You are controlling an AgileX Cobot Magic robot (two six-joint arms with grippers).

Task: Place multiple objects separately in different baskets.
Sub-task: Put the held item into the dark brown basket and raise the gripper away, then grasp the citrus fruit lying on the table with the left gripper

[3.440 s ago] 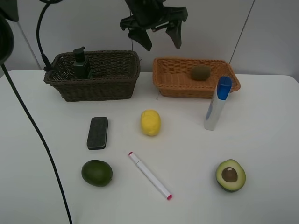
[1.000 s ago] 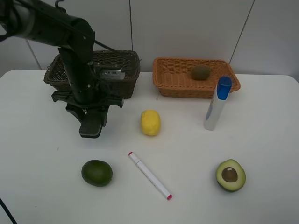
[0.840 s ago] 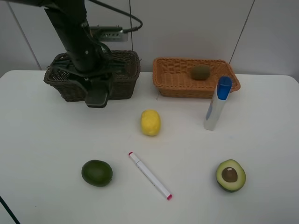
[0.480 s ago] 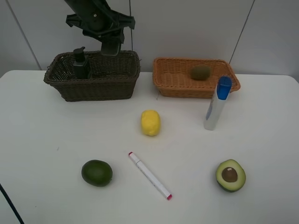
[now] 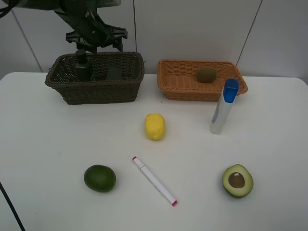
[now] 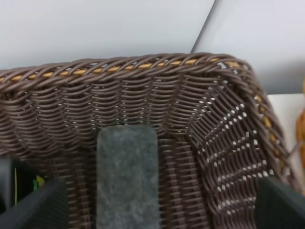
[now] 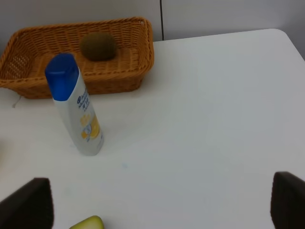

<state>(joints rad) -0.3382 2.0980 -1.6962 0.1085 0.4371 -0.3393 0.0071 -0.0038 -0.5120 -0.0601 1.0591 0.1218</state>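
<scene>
Evidently left gripper (image 6: pixel 156 205), over the basketed black eraser block (image 6: pixel 127 176), and right gripper (image 7: pixel 157 202) both gape empty. Firm, rounded yellow lemon (image 5: pixel 155 126): probably pinch across its middle.

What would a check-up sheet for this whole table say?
Surface: white table, no spills seen.
Job's things: black eraser and pump bottle in dark basket; kiwi in orange basket; lemon, upright tube, marker, whole avocado and halved avocado on the table.
Clutter: nothing seen.
Grippers: left gripper open above dark basket, empty; right gripper open, empty.
Cables: black cable at front-left.
Surroundings: pale wall.
</scene>
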